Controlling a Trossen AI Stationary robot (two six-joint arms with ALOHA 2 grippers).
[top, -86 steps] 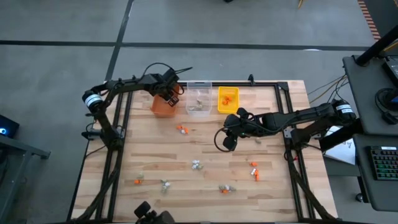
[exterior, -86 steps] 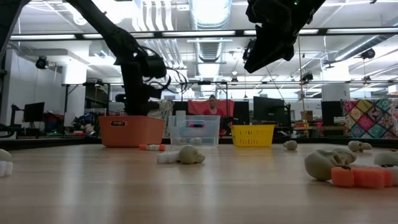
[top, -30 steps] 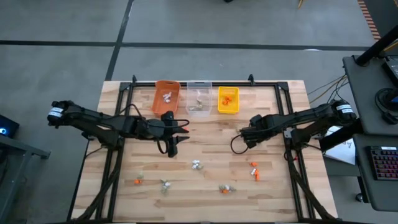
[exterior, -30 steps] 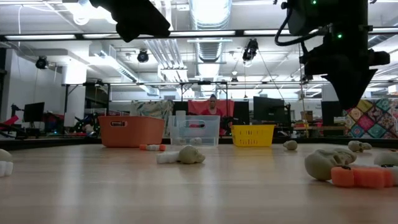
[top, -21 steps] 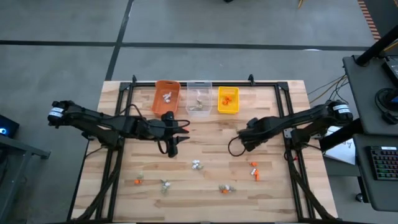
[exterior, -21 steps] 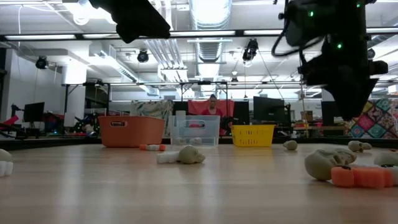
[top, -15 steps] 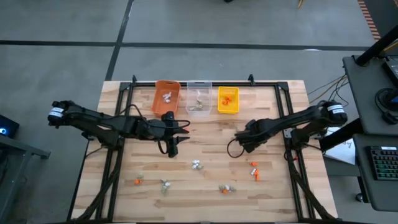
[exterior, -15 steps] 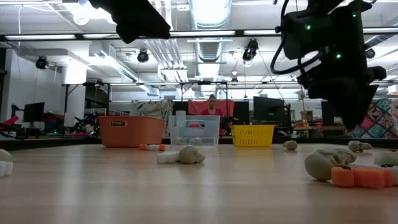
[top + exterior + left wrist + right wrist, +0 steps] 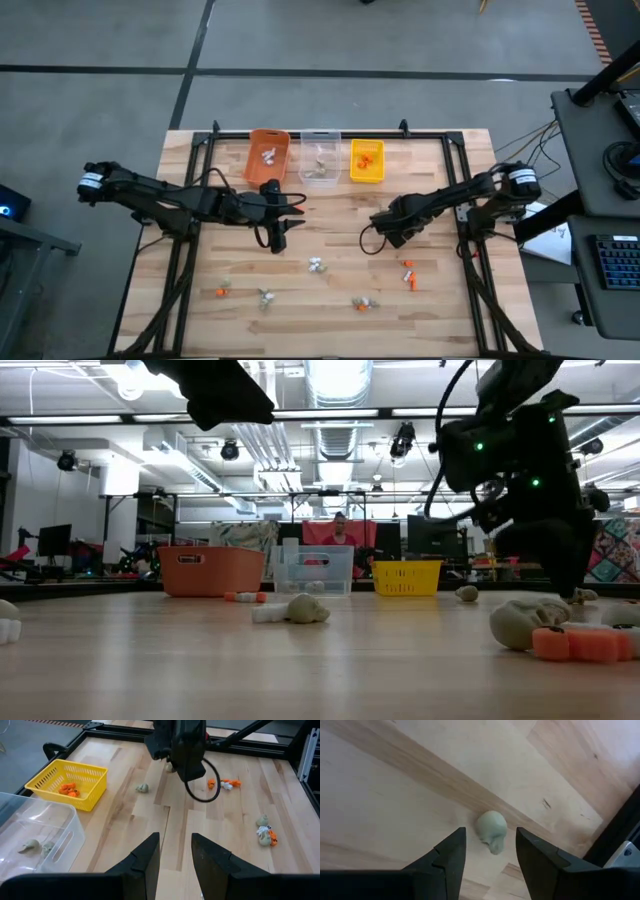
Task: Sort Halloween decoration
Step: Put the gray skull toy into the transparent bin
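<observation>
The right claw is lowered close to the wooden surface on its right half, with its fingers spread apart and empty; a small grey-tan skull trinket lies on the surface in line with the gap between the two fingers, untouched. In the high view the right claw sits below the yellow bin and above a cluster of orange and white trinkets. The left claw hovers above the surface left of centre, its fingers parted with nothing between them. Three bins stand in a row at the far edge: the orange bin holds white pieces, the clear bin holds grey-tan pieces, and the yellow bin holds orange pieces. The remaining Halloween decoration is scattered loose on the near half of the surface: an orange piece near the left rail, a grey-tan piece beside it, a pale cluster at centre, and a mixed orange and grey cluster near the front edge.
</observation>
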